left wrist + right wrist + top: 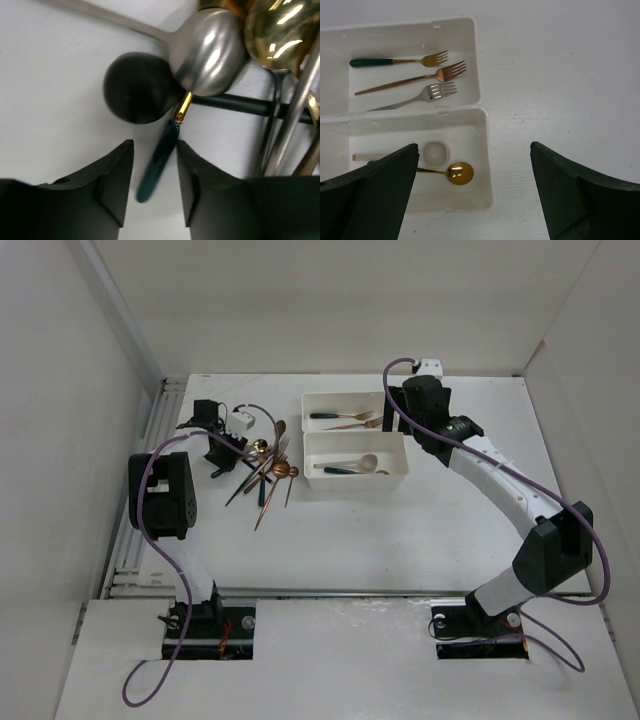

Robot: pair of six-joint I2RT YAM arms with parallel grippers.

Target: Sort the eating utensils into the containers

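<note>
Your left gripper (154,150) is sitting low over the table (50,60). Its jaws are standing narrowly apart and straddling a dark green handle (156,167), which is running from 7 o'clock up to 1 o'clock in the wrist view. Table is showing on both sides of the handle, so nothing is gripped yet. The handle's gold neck (183,106) is ducking under a silver spoon bowl (210,52), with a black spoon bowl (137,87) at its 9 o'clock. I cannot tell whether its hidden end is a fork or a spoon.

From above, the pile of spoons and forks (265,472) is lying at 9 o'clock of the two white bins. The fork bin (306,412) is holding three forks and the spoon bin (350,483), at its 6 o'clock, two spoons. Your right gripper (474,146) is hanging wide open and empty over the bins' 3 o'clock edge.

You are handling a thin, stiff, light piece with a slick finish. Pinch the green handle mid-length, where it is lying clear of the pile. It will likely swivel between the pads and drag the silver spoon along, so lift slowly.
</note>
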